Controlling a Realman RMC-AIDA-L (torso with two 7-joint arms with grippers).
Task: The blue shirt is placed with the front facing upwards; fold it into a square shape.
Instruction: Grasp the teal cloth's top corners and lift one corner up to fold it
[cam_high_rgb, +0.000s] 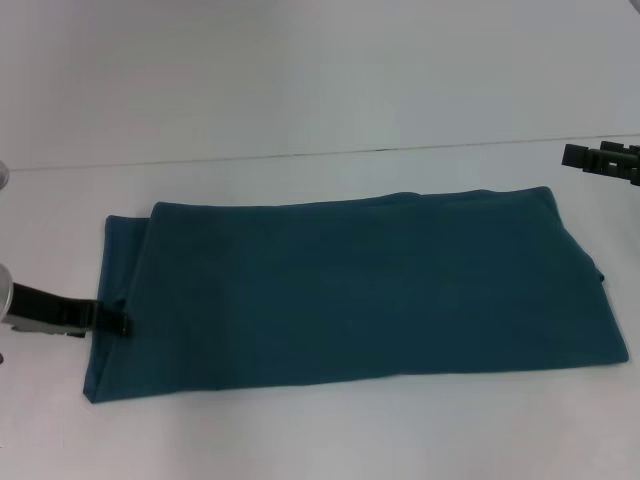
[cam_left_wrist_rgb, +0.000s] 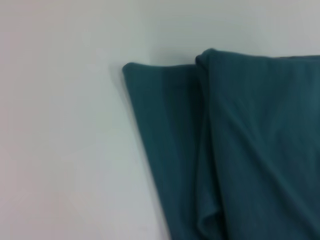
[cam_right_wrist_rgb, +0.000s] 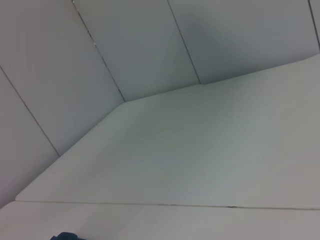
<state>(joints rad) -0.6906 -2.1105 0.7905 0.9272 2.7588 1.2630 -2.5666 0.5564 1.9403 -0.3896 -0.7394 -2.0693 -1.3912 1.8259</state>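
dark teal-blue cotton shirt (cam_high_rgb: 350, 290) lies as a long band on the white table (cam_high_rgb: 300, 430); crosswise fold remains. left gripper (cam_high_rgb: 118, 325) at its left end, right gripper (cam_high_rgb: 600, 158) far right, jaws unclear on both.

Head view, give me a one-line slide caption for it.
Blue shirt folded into a long band on the white table, left gripper at its left end, right gripper raised far right.

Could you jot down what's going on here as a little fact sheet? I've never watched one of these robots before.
item: blue shirt, already folded into a long band, plain side up
surface: white table
left hand: at the band's left end, at its edge
right hand: off the cloth, beyond the far right corner
shape so far: long rectangle, not yet square
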